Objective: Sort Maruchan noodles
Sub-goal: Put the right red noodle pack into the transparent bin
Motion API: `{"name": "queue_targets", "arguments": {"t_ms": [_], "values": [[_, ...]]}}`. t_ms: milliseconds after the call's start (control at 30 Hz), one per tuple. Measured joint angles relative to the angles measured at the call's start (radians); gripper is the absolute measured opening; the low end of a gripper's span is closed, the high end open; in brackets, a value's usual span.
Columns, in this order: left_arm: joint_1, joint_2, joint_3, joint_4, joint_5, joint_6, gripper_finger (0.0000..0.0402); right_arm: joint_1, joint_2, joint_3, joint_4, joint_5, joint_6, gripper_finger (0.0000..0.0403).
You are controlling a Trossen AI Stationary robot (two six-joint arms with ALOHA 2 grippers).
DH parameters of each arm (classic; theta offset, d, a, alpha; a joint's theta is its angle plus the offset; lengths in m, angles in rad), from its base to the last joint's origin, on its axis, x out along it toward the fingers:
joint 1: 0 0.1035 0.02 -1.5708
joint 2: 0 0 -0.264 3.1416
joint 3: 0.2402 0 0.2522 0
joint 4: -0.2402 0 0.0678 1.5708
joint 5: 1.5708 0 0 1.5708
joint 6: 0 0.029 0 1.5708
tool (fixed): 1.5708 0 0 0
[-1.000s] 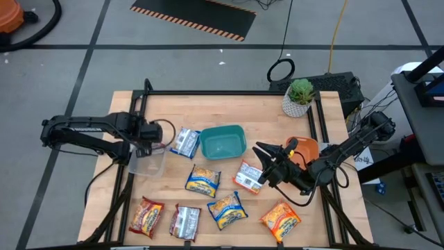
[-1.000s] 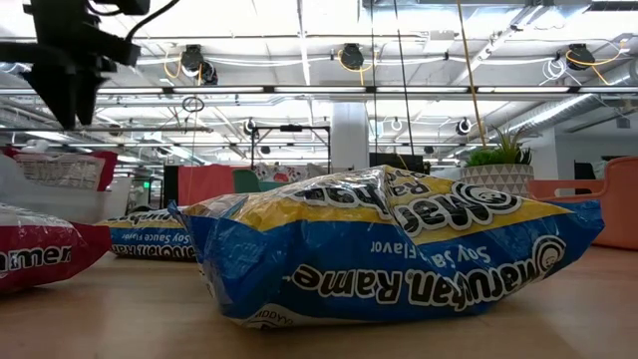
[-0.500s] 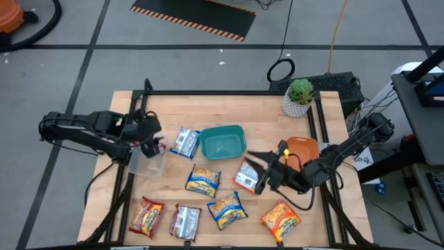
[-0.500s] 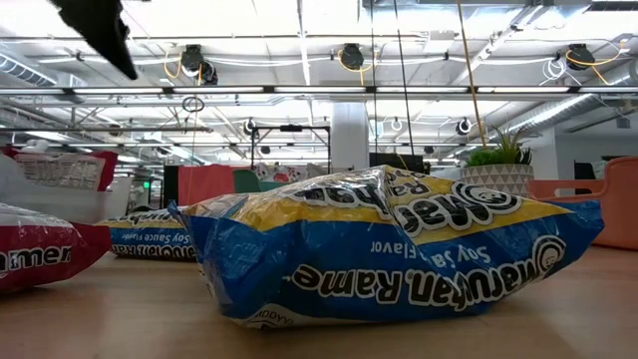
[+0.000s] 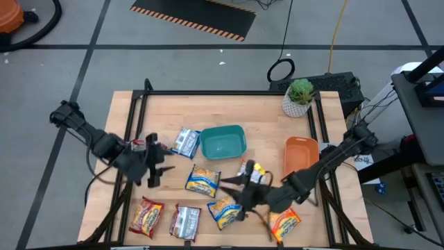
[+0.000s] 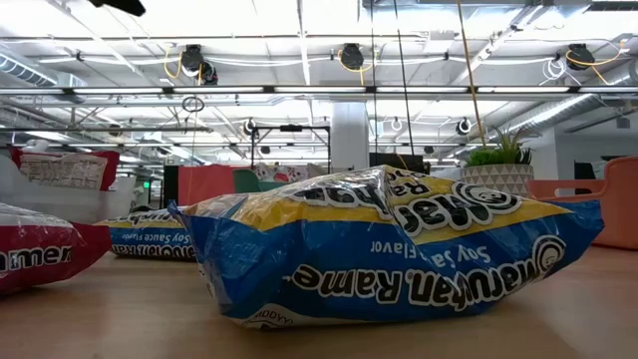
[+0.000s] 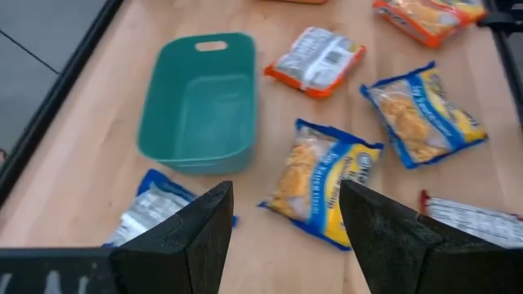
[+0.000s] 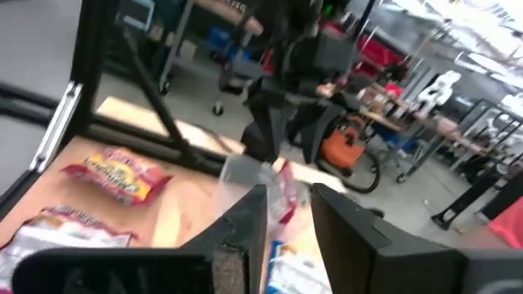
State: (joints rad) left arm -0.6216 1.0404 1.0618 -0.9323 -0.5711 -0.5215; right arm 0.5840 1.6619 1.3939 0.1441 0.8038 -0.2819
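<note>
Several Maruchan packets lie flat on the wooden table: white-blue (image 5: pixel 185 141), two blue-and-yellow (image 5: pixel 202 180) (image 5: pixel 225 210), two dark red (image 5: pixel 146 215) (image 5: pixel 185 221), orange (image 5: pixel 283 219), and a white-orange one (image 5: pixel 251 170) partly under the right arm. My left gripper (image 5: pixel 154 168) (image 7: pixel 284 196) hangs open at the table's left, fingers pointing toward the packets and the teal bin (image 7: pixel 200 102). My right gripper (image 5: pixel 229 193) (image 8: pixel 286 204) reaches in from the right. It is open and sits between the two blue-and-yellow packets, holding nothing.
The teal bin (image 5: pixel 223 141) sits mid-table and an orange tray (image 5: pixel 302 154) to its right. A potted plant (image 5: pixel 300 96) stands at the far right corner. A clear container (image 8: pixel 245 167) sits under the left arm. Black frame rails border the table. The low view shows a blue-and-yellow packet (image 6: pixel 399 249) close up.
My right gripper has travelled from beside the orange tray toward the table's left and near edge, passing over the white-orange packet to the blue-and-yellow ones. My left gripper has swung from over the clear container toward the near edge. No packet has moved.
</note>
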Motion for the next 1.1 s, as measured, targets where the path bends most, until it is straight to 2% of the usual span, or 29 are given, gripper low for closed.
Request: {"name": "queue_targets", "arguments": {"t_ms": [100,233,533,767,1100], "values": [[-0.073,0.037,0.0,0.001,-0.025,-0.04,0.023,-0.001,0.065,0.068,-0.071,-0.037,0.042,0.0095],[-0.138,0.072,0.0,0.001,-0.028,-0.093,0.023,-0.015,0.145,0.152,-0.132,-0.158,0.132,0.0095],[-0.208,0.106,-0.001,0.006,-0.052,-0.214,0.023,-0.049,0.274,0.235,-0.188,-0.386,0.308,0.0095],[-0.235,0.127,-0.001,0.013,-0.062,-0.267,0.023,-0.068,0.329,0.235,-0.195,-0.492,0.42,0.0095],[-0.238,0.133,-0.001,0.026,-0.105,-0.274,0.023,-0.093,0.409,0.235,-0.207,-0.558,0.488,0.0095]]}}
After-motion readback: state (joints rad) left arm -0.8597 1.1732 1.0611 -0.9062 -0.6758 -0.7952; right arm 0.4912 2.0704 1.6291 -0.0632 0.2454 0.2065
